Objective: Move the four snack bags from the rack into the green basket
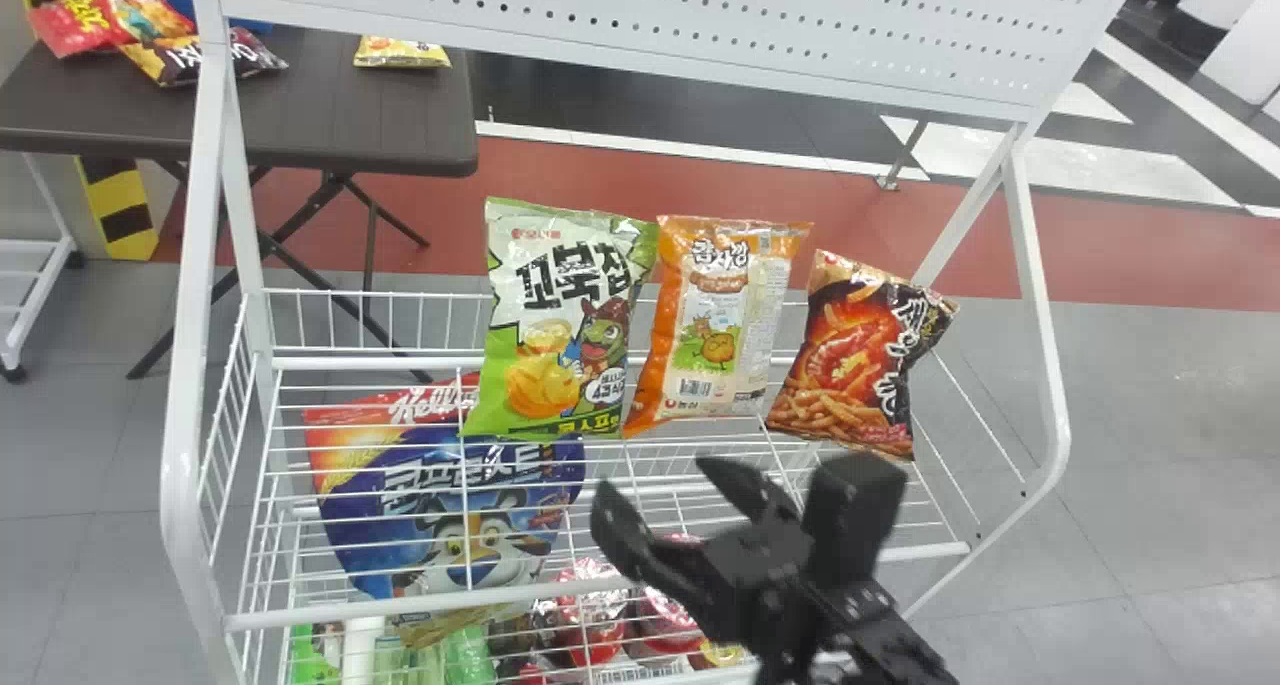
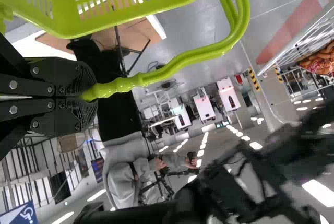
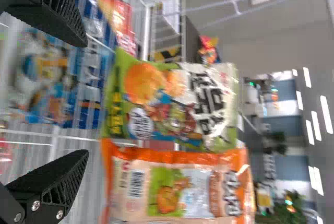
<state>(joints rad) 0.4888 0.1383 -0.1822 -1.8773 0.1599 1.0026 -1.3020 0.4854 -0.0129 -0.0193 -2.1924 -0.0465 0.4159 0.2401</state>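
Head view: glossy green-and-white snack bag [image 1: 560, 315], orange-and-cream snack bag [image 1: 715, 325] and black-and-red snack bag [image 1: 860, 355] upright in a row on the white wire rack [image 1: 183, 465]. Right arm's black fingers [image 3: 57, 12] spread wide, near the row. Likely step: a first pick. Line up squarely with one bag, keep off its neighbour, close softly to spare the crisps, lift clear before turning. Left arm's fingers [image 2: 78, 80] closed on the smooth handle [image 2: 180, 61] of the lime-green plastic basket [image 2: 156, 7]; best kept steady.
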